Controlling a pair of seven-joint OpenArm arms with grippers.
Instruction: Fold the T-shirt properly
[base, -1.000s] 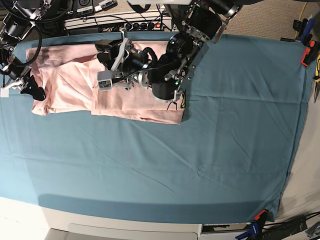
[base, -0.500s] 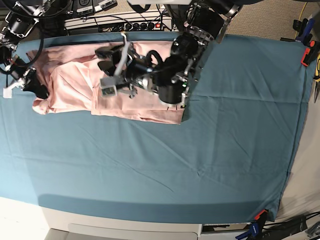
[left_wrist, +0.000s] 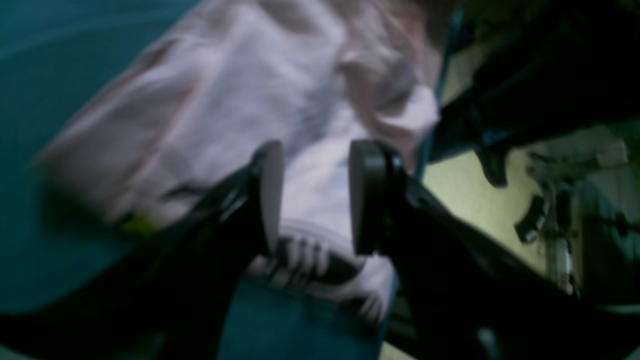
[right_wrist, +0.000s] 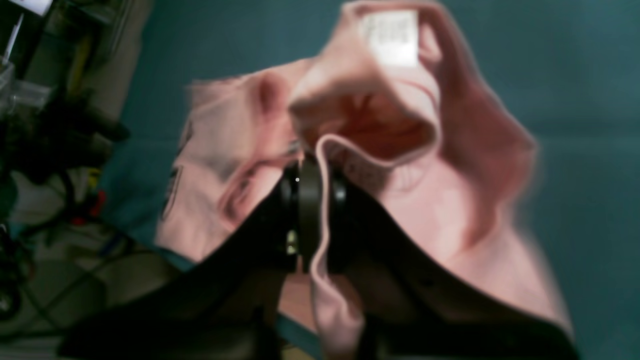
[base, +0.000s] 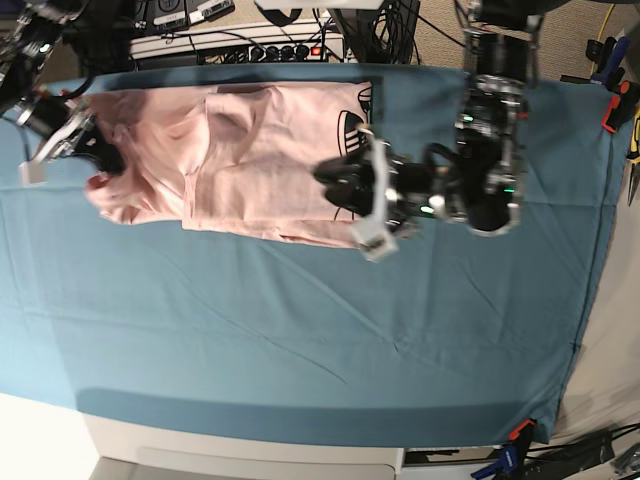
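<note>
The pale pink T-shirt (base: 250, 150) lies partly folded on the far left of the teal table cloth (base: 300, 330), with black lettering (base: 355, 125) showing at its right end. My right gripper (base: 106, 158) is at the shirt's left end. In the right wrist view that gripper (right_wrist: 312, 200) is shut on a raised edge of the T-shirt (right_wrist: 450, 190), near the white label (right_wrist: 390, 37). My left gripper (base: 335, 182) hovers at the shirt's right edge. It stands open in the left wrist view (left_wrist: 315, 195), with the T-shirt (left_wrist: 225, 90) and lettering (left_wrist: 305, 260) behind the gap.
A power strip and cables (base: 240, 45) run along the table's far edge. Orange clamps hold the cloth at the right edge (base: 617, 105) and the front right corner (base: 520, 430). The left arm's body (base: 485, 170) stands over the cloth right of the shirt.
The left arm has swung from over the shirt's middle to its right edge, uncovering the lettering. The right gripper has shut on the shirt's left end and pulled it up slightly.
</note>
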